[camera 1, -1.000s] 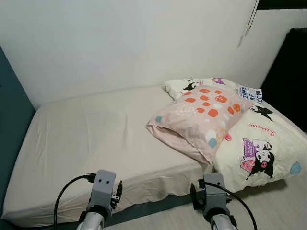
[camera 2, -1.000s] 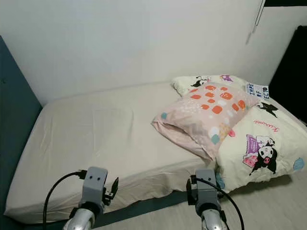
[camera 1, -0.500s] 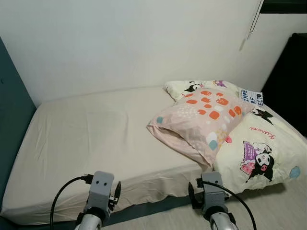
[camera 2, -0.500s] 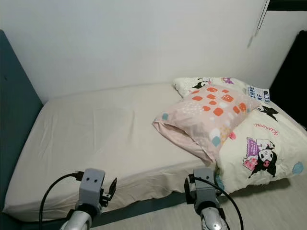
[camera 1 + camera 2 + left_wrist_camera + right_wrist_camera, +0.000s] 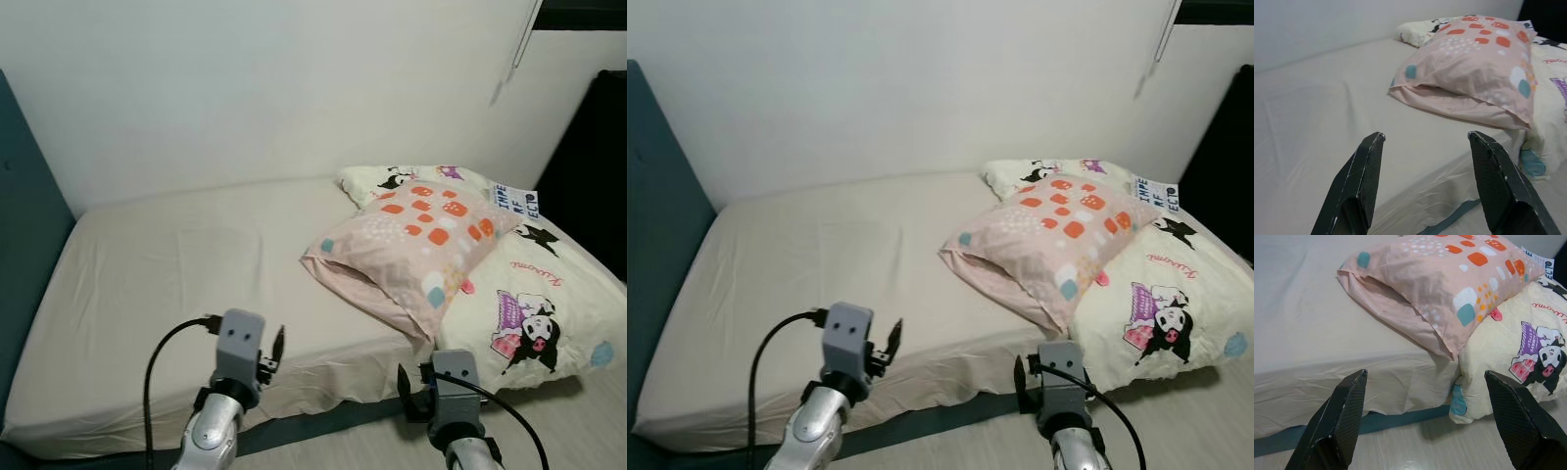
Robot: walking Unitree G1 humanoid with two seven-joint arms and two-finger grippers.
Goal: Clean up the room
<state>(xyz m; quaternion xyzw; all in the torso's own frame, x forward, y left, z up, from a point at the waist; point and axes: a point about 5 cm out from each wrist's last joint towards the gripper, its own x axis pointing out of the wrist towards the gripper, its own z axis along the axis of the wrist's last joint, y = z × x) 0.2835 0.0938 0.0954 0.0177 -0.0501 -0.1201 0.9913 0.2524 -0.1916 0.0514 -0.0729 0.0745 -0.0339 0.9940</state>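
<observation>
The pink pillow (image 5: 411, 240) lies on the bed (image 5: 186, 284), leaning on the cream cartoon quilt (image 5: 534, 304) at its 3 o'clock. The left gripper (image 5: 1422, 183), fingers spread and holding nothing, hovers over the bed's near edge; the pillow sits at its 1 o'clock. The right gripper (image 5: 1422, 423), likewise spread, has the pillow at 12 o'clock.

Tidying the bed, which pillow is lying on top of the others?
The pink pillow with orange patches; it rests across the cream cartoon-print pillows.

Bedroom: bed (image 5: 176, 284), pillow (image 5: 416, 240).
</observation>
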